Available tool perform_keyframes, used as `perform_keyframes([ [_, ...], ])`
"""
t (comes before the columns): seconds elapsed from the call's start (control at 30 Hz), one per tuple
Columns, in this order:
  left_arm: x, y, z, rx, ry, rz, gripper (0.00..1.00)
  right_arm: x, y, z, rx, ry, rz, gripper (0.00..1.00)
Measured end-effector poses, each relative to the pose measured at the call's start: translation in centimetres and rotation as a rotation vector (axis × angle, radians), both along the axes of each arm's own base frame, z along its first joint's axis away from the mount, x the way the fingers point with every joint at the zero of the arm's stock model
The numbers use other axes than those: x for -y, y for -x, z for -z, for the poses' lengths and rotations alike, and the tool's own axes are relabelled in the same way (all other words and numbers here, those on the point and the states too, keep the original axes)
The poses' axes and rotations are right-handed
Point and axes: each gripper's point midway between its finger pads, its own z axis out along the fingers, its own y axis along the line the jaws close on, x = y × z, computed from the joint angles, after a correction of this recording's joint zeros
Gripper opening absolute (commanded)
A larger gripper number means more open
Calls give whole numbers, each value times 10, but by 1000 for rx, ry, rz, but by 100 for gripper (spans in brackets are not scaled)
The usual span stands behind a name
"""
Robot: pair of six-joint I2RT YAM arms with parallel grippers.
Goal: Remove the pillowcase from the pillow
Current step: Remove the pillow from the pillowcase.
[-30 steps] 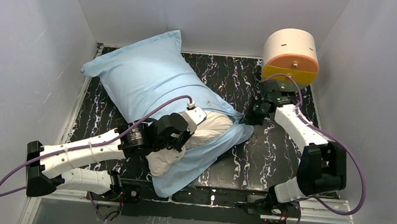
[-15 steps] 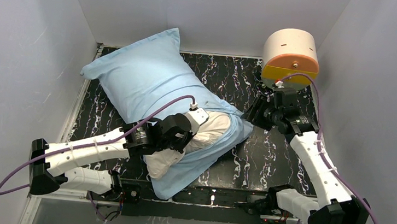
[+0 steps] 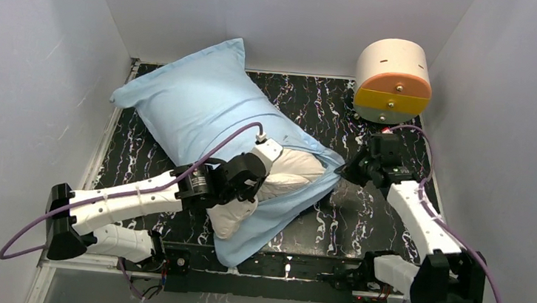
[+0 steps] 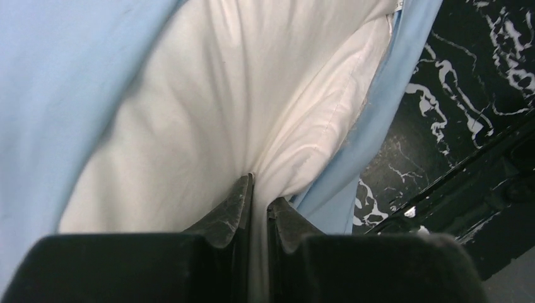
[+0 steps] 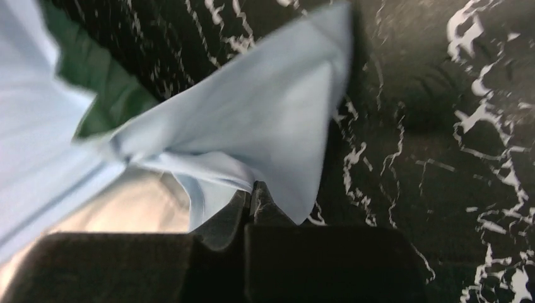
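The light blue pillowcase (image 3: pixel 203 108) lies slantwise on the table, its open end toward me. The white pillow (image 3: pixel 289 174) bulges out of that opening. My left gripper (image 3: pixel 256 186) is shut on a fold of the pillow's white fabric (image 4: pixel 208 113), which runs between the jaws of the left gripper (image 4: pixel 260 197). Blue cloth of the pillowcase (image 4: pixel 57 82) flanks it. My right gripper (image 3: pixel 347 175) sits at the pillowcase's right corner, shut on the pillowcase's blue edge (image 5: pixel 265 120), which is drawn toward the right gripper's (image 5: pixel 253 189) tips. Green shows along the pillowcase's far edge.
A round cream-and-orange drum (image 3: pixel 393 80) stands at the back right, close behind my right arm. The black marbled table (image 3: pixel 363 220) is boxed in by white walls on three sides. A black rail (image 3: pixel 291 266) runs along the near edge.
My right gripper opened and shut again, and now sits at the pillowcase's right corner, its arm swung round. The left gripper has hardly moved, still holding the pillow.
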Motion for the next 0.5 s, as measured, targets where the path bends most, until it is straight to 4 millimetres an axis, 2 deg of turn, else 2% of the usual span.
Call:
perform_keyframes([
  [0.03,-1,-2,-3,7,10,-18,0,11,-10,2,-7,-24,43,0],
  [0.1,-3,-2,-12,13,55,-43,0,18,-18,15,-55,-55,64,0],
  [0.2,-11,1,-21,11,86,-62,0,5,-9,40,-178,-115,1,0],
  [0.33,-21,9,-25,-6,93,-39,0,-12,4,51,-216,-208,-88,0],
  [0.43,-18,15,-25,-24,84,31,41,-14,7,47,-183,-213,-113,0],
  [0.5,-13,17,-28,-38,64,80,58,-11,3,42,-144,-197,-123,0],
])
